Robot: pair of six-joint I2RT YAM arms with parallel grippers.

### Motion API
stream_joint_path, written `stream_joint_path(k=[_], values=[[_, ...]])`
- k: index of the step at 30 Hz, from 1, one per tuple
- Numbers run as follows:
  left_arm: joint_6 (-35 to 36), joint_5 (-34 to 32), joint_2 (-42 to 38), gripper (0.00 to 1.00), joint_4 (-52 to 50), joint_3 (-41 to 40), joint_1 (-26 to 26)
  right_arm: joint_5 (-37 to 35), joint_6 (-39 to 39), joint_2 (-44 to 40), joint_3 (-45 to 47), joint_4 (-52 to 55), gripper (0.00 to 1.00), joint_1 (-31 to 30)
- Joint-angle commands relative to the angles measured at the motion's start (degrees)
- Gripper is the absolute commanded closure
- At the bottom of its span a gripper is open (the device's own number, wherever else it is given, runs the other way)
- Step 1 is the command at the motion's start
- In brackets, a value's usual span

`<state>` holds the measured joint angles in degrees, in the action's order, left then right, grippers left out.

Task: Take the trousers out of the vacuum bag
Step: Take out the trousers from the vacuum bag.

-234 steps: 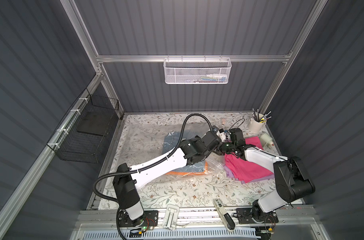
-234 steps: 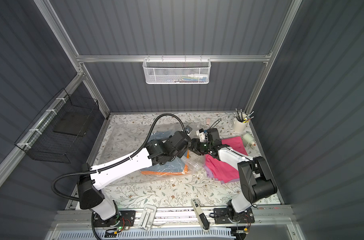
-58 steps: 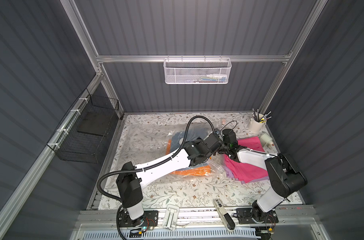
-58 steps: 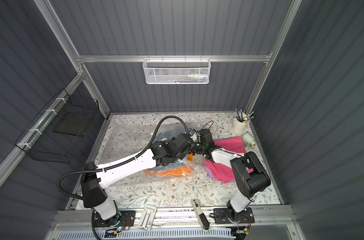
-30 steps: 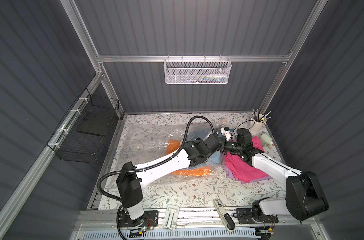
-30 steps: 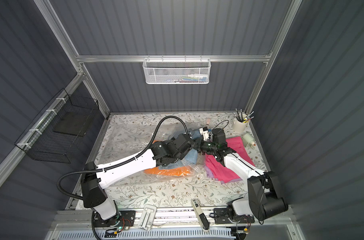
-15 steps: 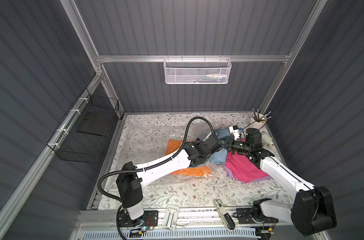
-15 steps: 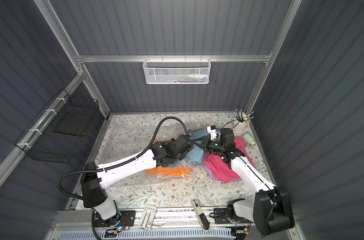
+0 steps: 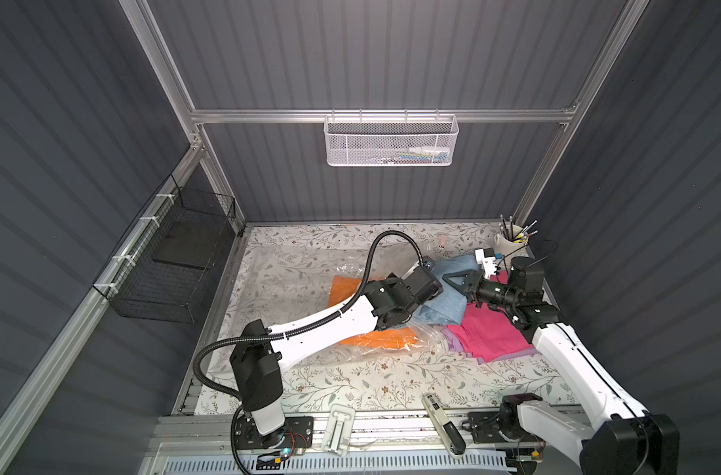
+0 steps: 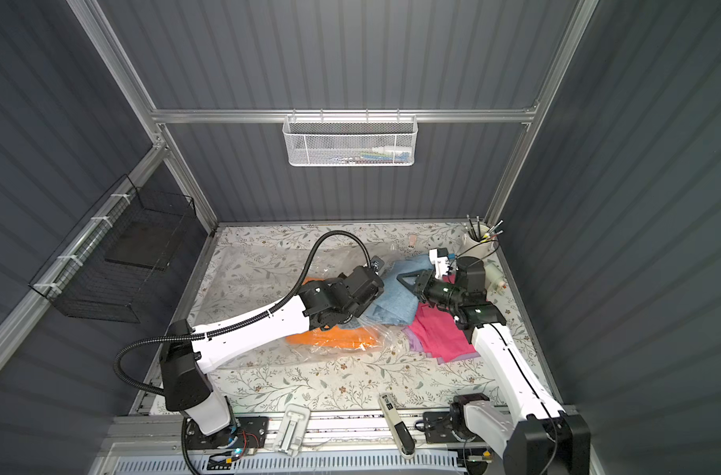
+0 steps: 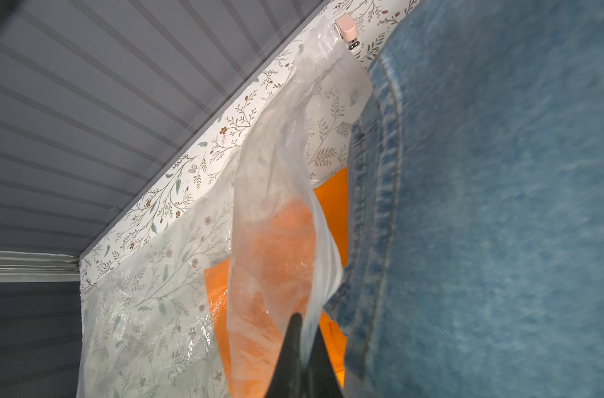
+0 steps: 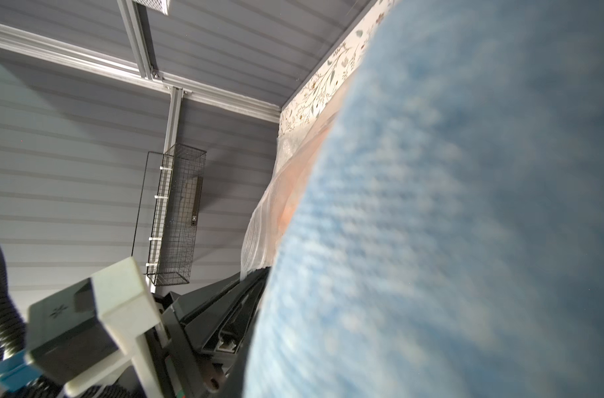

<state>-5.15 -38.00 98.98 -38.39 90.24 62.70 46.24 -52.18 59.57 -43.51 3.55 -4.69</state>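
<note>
The clear vacuum bag lies crinkled on the floral table. Bright orange trousers lie inside it, partly under my left arm. My left gripper is shut on a fold of the bag's plastic near its mouth. The light blue denim trousers lie at the bag's mouth, mostly outside it. My right gripper is shut on their far edge, and the denim fills most of the right wrist view. Hot pink trousers lie on lilac ones to the right, outside the bag.
A white cup of pens stands in the back right corner, with a small white bottle near it. A pink clip lies by the back edge. A black wire basket hangs on the left wall. Two tools lie at the front edge.
My right gripper has moved right and back, drawing the denim trousers out of the bag's mouth. My left gripper has kept its hold on the bag.
</note>
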Motion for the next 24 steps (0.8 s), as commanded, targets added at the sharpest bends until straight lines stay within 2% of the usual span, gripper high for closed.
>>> stream_joint_path(k=[1, 8, 14, 24], values=[[-1.3, -0.9, 0.4, 1.0, -1.2, -0.8, -0.1, 2.2, 2.4, -3.5, -3.0, -3.1, 1.0, 2.1], [-1.4, -0.8, 0.4, 1.0, -1.2, -1.2, -0.5, 2.1, 3.7, -6.3, -3.7, 0.4, 1.0, 6.1], [-1.6, -0.8, 0.1, 1.0, -1.1, -1.6, -0.6, 0.6, 7.9, -7.9, -6.7, 6.9, 1.0, 9.3], [-1.7, -0.5, -0.4, 1.0, -0.5, -2.5, -1.1, -0.1, 7.9, -10.0, -8.8, 8.5, 1.0, 13.9]])
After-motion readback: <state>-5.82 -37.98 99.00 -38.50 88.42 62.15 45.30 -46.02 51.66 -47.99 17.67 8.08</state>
